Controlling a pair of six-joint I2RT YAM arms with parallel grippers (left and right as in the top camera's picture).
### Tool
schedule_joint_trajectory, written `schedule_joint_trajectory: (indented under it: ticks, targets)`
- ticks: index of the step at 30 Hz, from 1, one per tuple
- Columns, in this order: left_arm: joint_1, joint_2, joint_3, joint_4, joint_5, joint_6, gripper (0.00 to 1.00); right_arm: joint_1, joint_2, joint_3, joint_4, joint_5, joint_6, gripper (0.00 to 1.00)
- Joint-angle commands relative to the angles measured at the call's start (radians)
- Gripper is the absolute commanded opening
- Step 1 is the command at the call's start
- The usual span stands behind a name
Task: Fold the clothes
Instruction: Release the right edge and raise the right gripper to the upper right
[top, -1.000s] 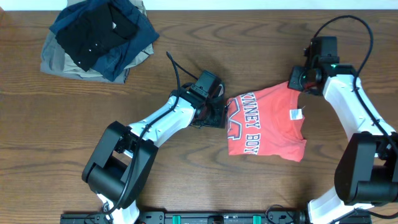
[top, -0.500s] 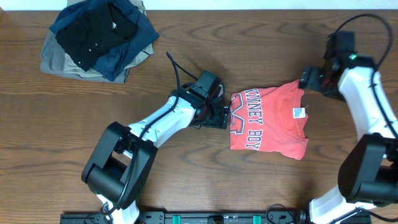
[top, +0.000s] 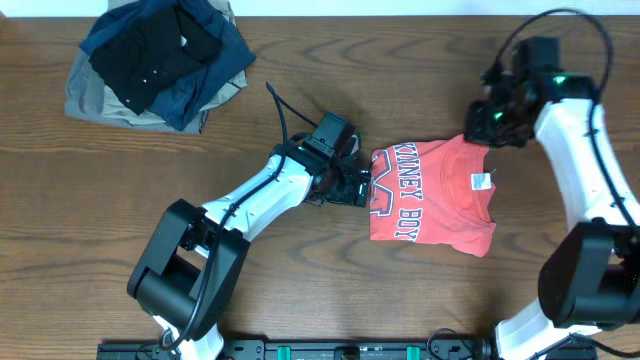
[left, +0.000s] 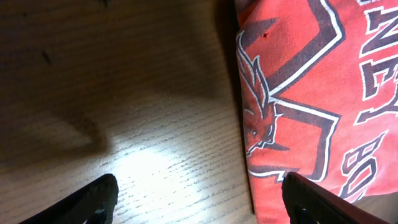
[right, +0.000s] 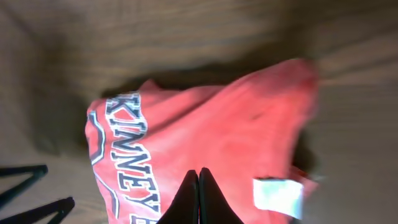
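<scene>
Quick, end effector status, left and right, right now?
Left end effector: open, holding nothing, at the T-shirt's edge.
Right end effector: shut, over the T-shirt; any grip on cloth cannot be told.

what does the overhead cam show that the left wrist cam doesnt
Only overhead: the whole T-shirt with its white neck label, the pile of dark and khaki garments at the far left, and the right gripper at the shirt's far right corner.
Only left wrist: the left gripper with its fingers spread wide, bare wood between them, and the outlined print up close.
Both: the wooden table, the shirt's lettered left edge, and the left gripper beside that edge.
</scene>
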Motion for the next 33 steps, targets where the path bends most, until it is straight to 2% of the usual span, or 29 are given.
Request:
schedule_joint_trajectory:
  ticks: [1, 9, 14, 18, 22, 26, 30, 31, 32, 33]
  targets:
    - [0.002, -0.025, -0.004, -0.002, -0.013, 0.013, 0.86, -0.010, 0.020, -0.100, 0.077, -0.049, -0.014, 0.01]
    - [0.002, -0.025, -0.004, -0.001, -0.013, 0.013, 0.90, -0.076, 0.146, -0.175, 0.201, 0.025, -0.011, 0.01]
    - [0.002, -0.025, -0.004, -0.001, -0.013, 0.013, 0.90, -0.084, 0.241, -0.175, 0.212, 0.137, 0.014, 0.06]
    - [0.001, -0.025, -0.004, -0.001, -0.013, 0.013, 0.94, -0.085, 0.239, -0.160, 0.196, 0.207, 0.049, 0.17]
    - [0.002, -0.025, -0.004, 0.003, -0.013, 0.013, 0.95, -0.086, 0.207, -0.061, 0.093, 0.249, 0.070, 0.26]
    - [0.001, -0.025, -0.004, 0.006, -0.013, 0.013, 0.95, -0.086, 0.171, 0.103, -0.062, 0.256, 0.071, 0.43]
    - [0.001, -0.025, -0.004, 0.006, -0.013, 0.013, 0.95, -0.085, 0.157, 0.246, -0.196, 0.242, 0.077, 0.68]
    - [0.001, -0.025, -0.004, 0.006, -0.013, 0.013, 0.96, -0.085, 0.156, 0.274, -0.231, 0.243, 0.077, 0.79]
    - [0.001, -0.025, -0.004, 0.007, -0.013, 0.013, 0.96, -0.085, 0.156, 0.299, -0.269, 0.242, 0.077, 0.95]
    - [0.001, -0.024, -0.004, 0.006, -0.013, 0.013, 0.96, -0.085, 0.156, 0.313, -0.295, 0.243, 0.077, 0.99]
